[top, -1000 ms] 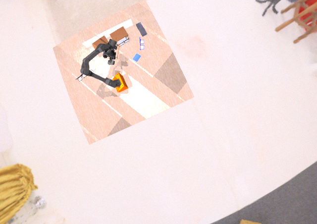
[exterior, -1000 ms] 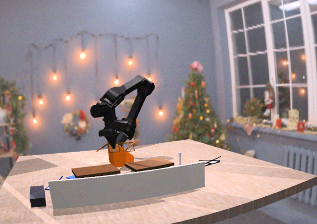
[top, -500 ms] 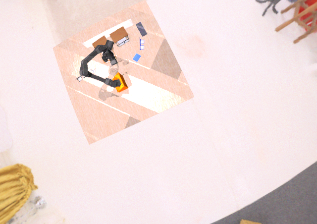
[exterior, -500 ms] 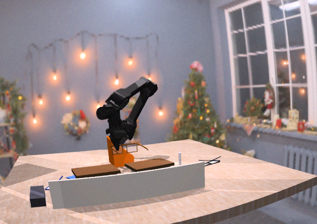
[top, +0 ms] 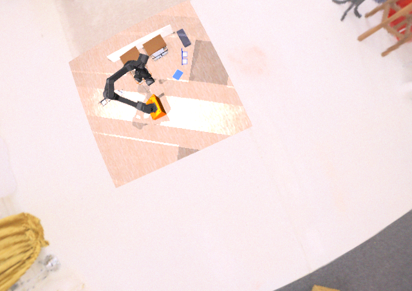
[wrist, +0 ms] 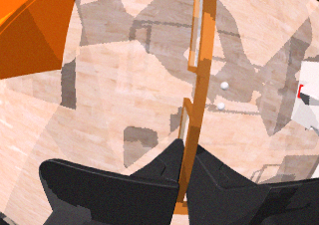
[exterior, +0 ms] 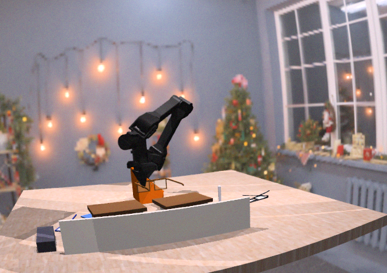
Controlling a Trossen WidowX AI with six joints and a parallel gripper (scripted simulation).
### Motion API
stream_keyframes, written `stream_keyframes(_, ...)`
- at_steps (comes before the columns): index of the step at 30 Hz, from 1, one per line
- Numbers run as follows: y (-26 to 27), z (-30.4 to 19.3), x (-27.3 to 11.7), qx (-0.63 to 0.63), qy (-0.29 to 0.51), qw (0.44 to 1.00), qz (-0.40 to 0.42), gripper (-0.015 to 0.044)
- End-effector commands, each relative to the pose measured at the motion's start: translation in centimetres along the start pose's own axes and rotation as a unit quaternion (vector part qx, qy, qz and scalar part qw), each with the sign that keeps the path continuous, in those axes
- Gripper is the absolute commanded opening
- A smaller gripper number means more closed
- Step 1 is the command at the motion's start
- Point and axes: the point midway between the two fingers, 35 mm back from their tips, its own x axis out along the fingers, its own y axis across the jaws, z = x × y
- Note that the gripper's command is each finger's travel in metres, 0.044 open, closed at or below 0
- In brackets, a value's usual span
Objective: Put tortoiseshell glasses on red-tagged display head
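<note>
My gripper is shut on the tortoiseshell glasses. They are held in the air between the orange base and the display heads, with one temple reaching right in the exterior view. In the wrist view the amber frame runs up from the fingertips, with two small white nose pads beside it. A white display head with a red tag is cut off at the wrist view's right edge, apart from the glasses. The other head, under a brown board, wears dark-framed glasses. The arm partly hides the red-tag head's area.
A white wall runs behind the heads. Black glasses lie near a thin upright post. Blue glasses, a blue cloth and a dark case lie at the other side.
</note>
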Motion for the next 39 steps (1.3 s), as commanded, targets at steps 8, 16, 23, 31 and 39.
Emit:
stream_keyframes(8,0.0,0.1,1.3,0.0,-0.007,1.0,0.002,0.0)
stream_keyframes(16,0.0,0.1,2.2,0.0,-0.007,1.0,0.002,0.0)
stream_keyframes(23,0.1,0.2,3.0,0.0,-0.007,1.0,0.002,0.0)
stream_keyframes(31,0.1,0.4,3.8,0.0,-0.007,1.0,0.002,0.0)
stream_keyframes(39,0.0,0.5,4.2,0.0,-0.007,1.0,0.002,0.0)
